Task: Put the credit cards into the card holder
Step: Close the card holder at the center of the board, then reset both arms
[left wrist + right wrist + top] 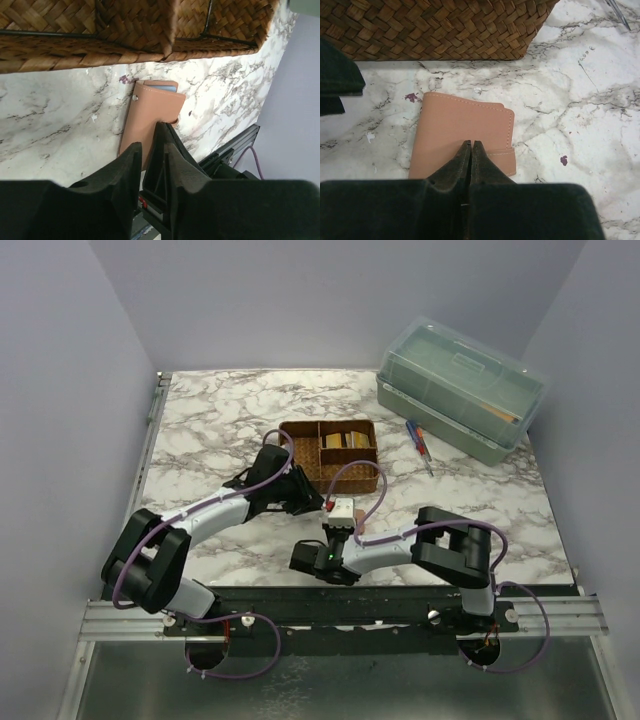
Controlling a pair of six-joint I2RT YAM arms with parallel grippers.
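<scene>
The tan card holder [462, 125] lies closed on the marble just in front of the woven tray. From above only a sliver of the card holder [360, 530] shows beside the arms. A bluish credit card edge [163, 88] peeks from its far end. My right gripper [471, 144] is shut, its tips resting on the holder's cover. My left gripper [154, 146] hovers over the holder's near end, its jaws a little apart with nothing between them. Yellowish cards [345, 438] sit in a tray compartment. From above, the left gripper [314, 503] and right gripper [343, 519] nearly meet.
The brown woven divided tray [300, 462] stands mid-table, close behind the holder. A large translucent green box [460, 388] sits at the back right, with red and blue screwdrivers [418, 445] beside it. My left finger [337, 70] shows at the right wrist view's left edge.
</scene>
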